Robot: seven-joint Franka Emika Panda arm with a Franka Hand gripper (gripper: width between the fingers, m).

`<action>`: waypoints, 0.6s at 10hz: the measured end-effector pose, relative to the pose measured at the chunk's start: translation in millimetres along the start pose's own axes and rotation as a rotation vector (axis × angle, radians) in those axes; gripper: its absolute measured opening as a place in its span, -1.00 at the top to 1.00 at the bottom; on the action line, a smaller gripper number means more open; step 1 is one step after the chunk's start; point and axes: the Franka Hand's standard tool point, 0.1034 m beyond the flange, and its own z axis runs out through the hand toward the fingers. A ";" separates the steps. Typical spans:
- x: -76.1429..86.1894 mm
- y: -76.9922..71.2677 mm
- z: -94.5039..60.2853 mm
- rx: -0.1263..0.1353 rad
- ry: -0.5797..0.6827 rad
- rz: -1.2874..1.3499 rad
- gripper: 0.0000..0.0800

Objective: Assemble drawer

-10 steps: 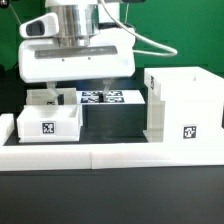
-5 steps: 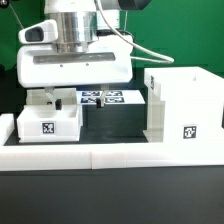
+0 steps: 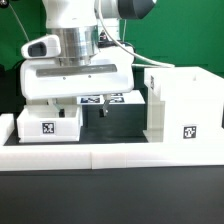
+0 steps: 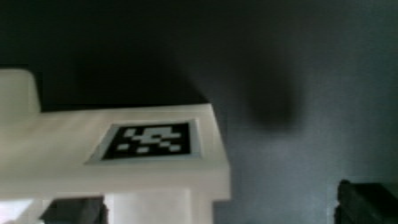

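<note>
Fingers (image 3: 103, 110) of the gripper (image 3: 82, 111) are apart. In the exterior view one dark tip shows below the wide white gripper body, over the dark table (image 3: 118, 124). It hangs just off the right side of the small tray (image 3: 30, 128). The other tip is low over the tray's far right part and is hard to make out.

The wrist view shows the same spread. Two dark fingers (image 4: 368, 198) sit wide apart at the picture's edge, and the gripper (image 4: 217, 205) has the tray (image 4: 71, 165) corner between them. One tip lies over the white plastic and the other over the bare table (image 4: 302, 80). I cannot tell whether either pad touches the tray wall. Nothing is clamped.

The tray stands at the exterior view's left, near the front, just behind the long white rail (image 3: 120, 155). A black-and-white tag (image 3: 47, 127) is on its near wall. In the wrist view another tag (image 4: 151, 140) lies flat on a top face.

The tall housing (image 3: 185, 95) stands upright at the exterior view's right, well apart from the tray, with a tag (image 3: 189, 130) low on its near face. The marker board (image 3: 114, 98) lies flat on the table farther back, between the two and partly hidden by the gripper body.
</note>
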 end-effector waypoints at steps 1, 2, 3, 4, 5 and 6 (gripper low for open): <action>-1.9 1.0 4.4 -0.001 -0.006 0.001 -0.62; -3.5 2.2 7.1 -0.004 -0.007 0.003 -0.62; -4.3 4.1 8.6 -0.008 -0.003 0.005 -0.62; -4.4 5.4 9.2 -0.011 0.000 0.004 -0.62; -5.7 7.2 9.9 -0.015 0.006 0.002 -0.62; -5.8 6.8 10.1 -0.015 0.005 0.002 -0.62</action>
